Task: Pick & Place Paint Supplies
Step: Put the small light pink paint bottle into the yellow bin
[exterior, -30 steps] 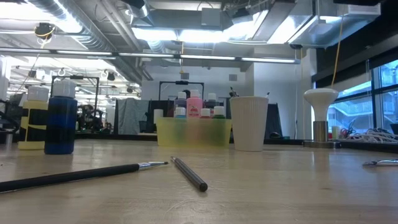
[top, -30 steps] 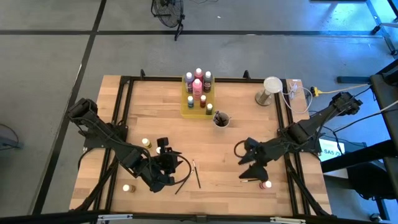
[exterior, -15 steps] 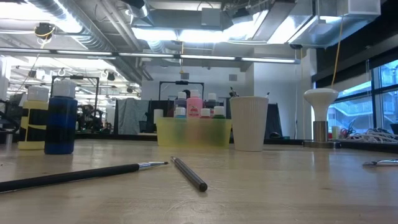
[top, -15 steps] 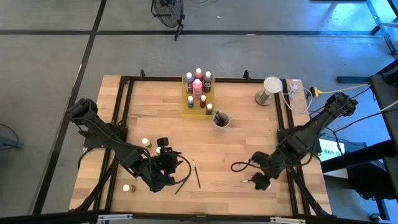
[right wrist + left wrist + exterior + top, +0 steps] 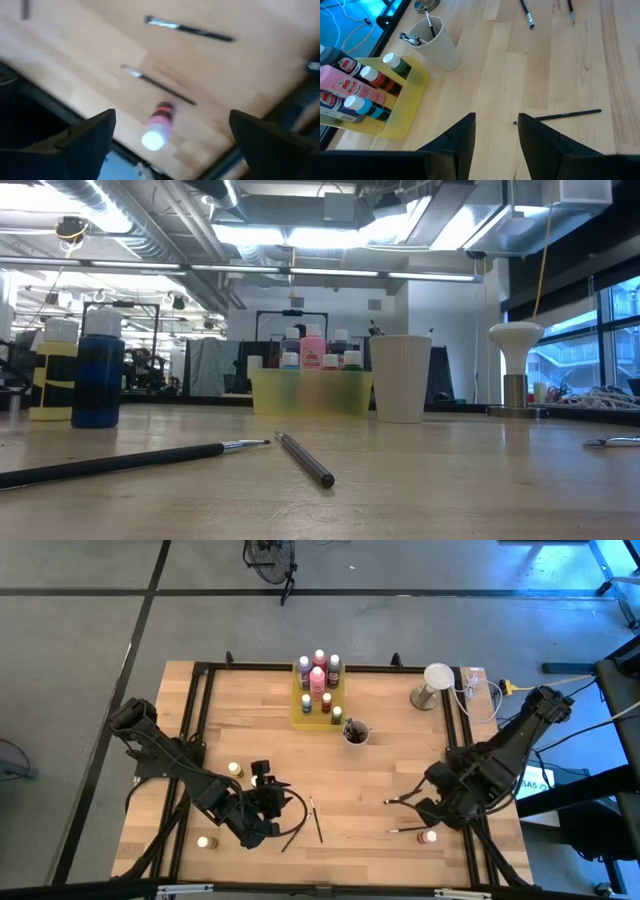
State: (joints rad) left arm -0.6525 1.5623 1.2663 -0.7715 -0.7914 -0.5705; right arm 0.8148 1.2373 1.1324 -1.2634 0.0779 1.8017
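Small paint bottles stand in the yellow tray (image 5: 300,715) at the table's far middle. Next to it is a pale cup (image 5: 355,732) with brushes in it. Loose bottles stand at the left (image 5: 234,769) and near left (image 5: 204,841). A pink bottle with a white cap (image 5: 157,127) stands near the right edge. Thin brushes lie on the wood (image 5: 316,820), two of them (image 5: 187,30) (image 5: 157,85) beside the pink bottle. My left gripper (image 5: 495,130) hangs open over bare wood at the near left. My right gripper (image 5: 177,135) points down, open wide, above the pink bottle (image 5: 430,836).
A white mushroom-shaped stand (image 5: 432,685) and cables (image 5: 480,690) sit at the far right corner. A black frame (image 5: 190,740) runs along the table's edges. In the low view a blue bottle (image 5: 97,380) and a yellow one (image 5: 50,375) stand at the left.
My right gripper has gone toward the table's right edge and a little nearer. It has tipped from a slant to pointing down and has rolled about its own line. It has stayed open and now hangs over the pink bottle. The left arm has kept still.
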